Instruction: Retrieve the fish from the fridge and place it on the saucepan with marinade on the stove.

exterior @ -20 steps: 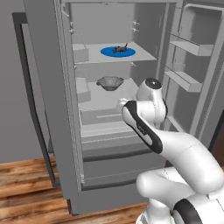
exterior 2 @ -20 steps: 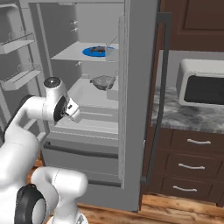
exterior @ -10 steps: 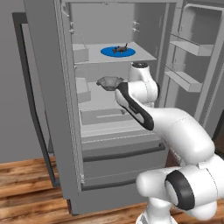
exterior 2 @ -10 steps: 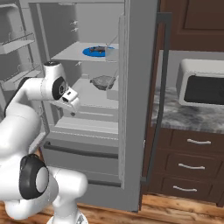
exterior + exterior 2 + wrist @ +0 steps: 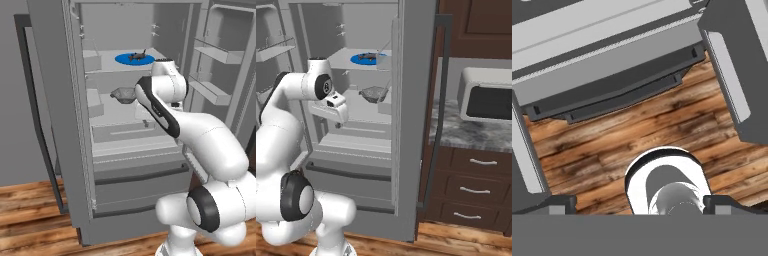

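Over the last second I have brought the arm up: the hand was level with the lower shelf and now sits higher, in front of the open fridge point(image 5: 75, 125), so I am closing on the shelf I need. The gripper point(image 5: 336, 111) points down at the wooden floor point(image 5: 637, 125) and the bottom drawers, not yet into the cabinet. My jaws stand wide apart, holding nothing and touching nothing. The fish point(image 5: 136, 56) lies on the blue plate point(image 5: 125, 59) on the upper shelf, above and behind the jaws, well apart from them. The grey bowl point(image 5: 123, 94) on the shelf below sits nearer, about level with the hand. I judge the wrist must tilt up and forward before I can reach in.
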Tool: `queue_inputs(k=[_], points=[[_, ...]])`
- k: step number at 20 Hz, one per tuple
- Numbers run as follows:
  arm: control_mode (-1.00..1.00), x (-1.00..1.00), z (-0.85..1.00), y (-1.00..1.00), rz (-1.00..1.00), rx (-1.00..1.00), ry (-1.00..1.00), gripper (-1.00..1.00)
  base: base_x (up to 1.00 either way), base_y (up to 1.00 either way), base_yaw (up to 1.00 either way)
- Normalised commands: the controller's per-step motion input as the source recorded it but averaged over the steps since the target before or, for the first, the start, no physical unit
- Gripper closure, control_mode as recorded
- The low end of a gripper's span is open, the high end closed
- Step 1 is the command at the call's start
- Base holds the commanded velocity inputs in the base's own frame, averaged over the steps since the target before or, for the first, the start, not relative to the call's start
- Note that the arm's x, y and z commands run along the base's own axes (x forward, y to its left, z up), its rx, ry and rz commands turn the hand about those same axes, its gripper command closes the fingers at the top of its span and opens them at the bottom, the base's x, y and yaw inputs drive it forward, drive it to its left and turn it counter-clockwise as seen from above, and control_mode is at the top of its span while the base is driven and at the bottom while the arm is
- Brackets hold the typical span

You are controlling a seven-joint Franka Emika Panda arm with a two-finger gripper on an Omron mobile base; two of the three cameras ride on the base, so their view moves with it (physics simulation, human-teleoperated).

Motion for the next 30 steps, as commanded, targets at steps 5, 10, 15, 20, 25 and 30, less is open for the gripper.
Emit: queue_inputs(k=[5,10,15,20,25,30], points=[[-1.0,0.07,0.0,0.07,-0.03,0.0,-0.01,-1.0,0.0,0.0,0.0],[1.0,0.0,0.0,0.0,0.0,0.0,0.0,-1.0,0.44,0.12,-0.11],[1.0,0.0,0.0,0.0,0.0,0.0,0.0,-1.0,0.48,0.26,-0.17],[1.0,0.0,0.0,0.0,0.0,0.0,0.0,-1.0,0.5,0.47,-0.16],[1.0,0.0,0.0,0.0,0.0,0.0,0.0,-1.0,0.45,0.14,-0.05],[1.0,0.0,0.0,0.0,0.0,0.0,0.0,-1.0,0.53,-0.06,0.06]])
